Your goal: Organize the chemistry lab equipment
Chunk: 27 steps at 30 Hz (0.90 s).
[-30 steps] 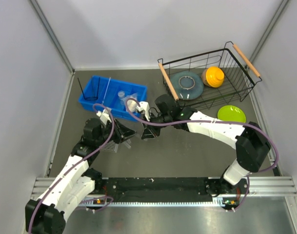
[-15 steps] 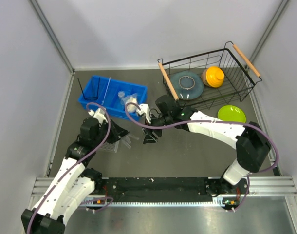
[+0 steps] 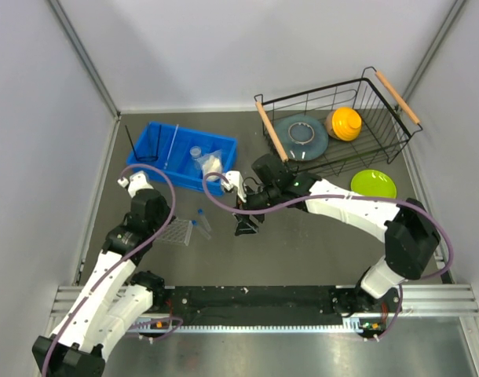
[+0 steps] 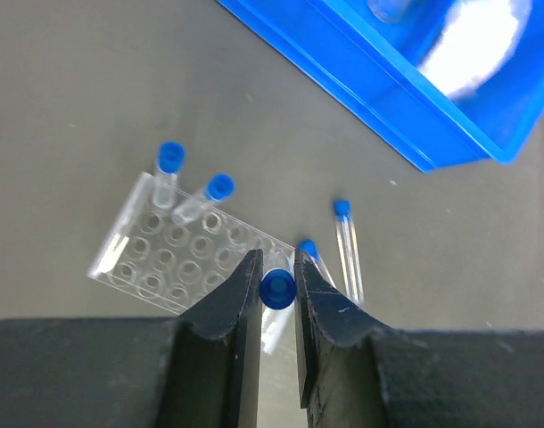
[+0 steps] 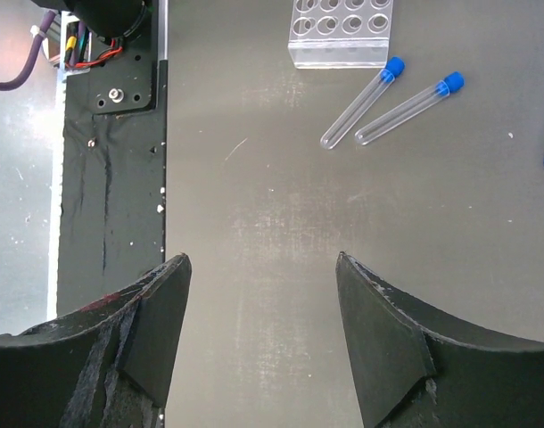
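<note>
Left jaws clamped on a blue-capped test tube (image 4: 277,289), by the edge of the clear tube rack (image 4: 156,263) on the desk (image 4: 76,107). Right jaws apart, empty; two loose tubes (image 5: 362,109) lie nearby.

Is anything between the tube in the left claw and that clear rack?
Nothing visible. The left claw holds its tube at the rack's edge; nearby holes are empty, and two loose tubes lie off to the side.
</note>
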Each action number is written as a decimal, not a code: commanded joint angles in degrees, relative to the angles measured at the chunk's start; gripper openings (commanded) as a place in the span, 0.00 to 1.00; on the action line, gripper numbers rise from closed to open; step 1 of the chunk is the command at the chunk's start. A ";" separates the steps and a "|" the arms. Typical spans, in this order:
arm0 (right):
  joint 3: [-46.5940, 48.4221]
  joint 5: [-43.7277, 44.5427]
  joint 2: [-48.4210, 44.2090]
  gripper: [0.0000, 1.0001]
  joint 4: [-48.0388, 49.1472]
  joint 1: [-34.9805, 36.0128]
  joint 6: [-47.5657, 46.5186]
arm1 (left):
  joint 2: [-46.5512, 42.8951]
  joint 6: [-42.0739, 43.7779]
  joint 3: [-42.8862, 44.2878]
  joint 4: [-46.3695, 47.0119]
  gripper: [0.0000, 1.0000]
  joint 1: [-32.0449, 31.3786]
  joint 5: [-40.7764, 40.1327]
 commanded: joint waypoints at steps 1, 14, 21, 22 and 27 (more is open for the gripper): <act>2.18 -0.59 -2.96 0.67 0.68 -0.16 -1.48 | 2.32 2.81 -0.17 4.37 0.11 0.22 -11.78; 1.74 -0.41 -3.40 0.67 0.77 -0.78 -1.66 | 9.53 4.21 -0.96 7.28 0.12 0.93 -13.90; 1.82 -0.24 -3.40 0.67 0.77 -0.87 -1.66 | 12.17 3.95 -1.84 7.80 0.13 0.93 -12.14; 1.74 -0.24 -3.40 0.67 0.77 -0.78 -1.66 | 12.17 3.95 -1.93 7.80 0.13 1.01 -12.05; 1.82 -0.24 -3.31 0.68 0.77 -0.78 -1.66 | 12.87 4.22 -2.54 8.50 0.13 1.02 -11.62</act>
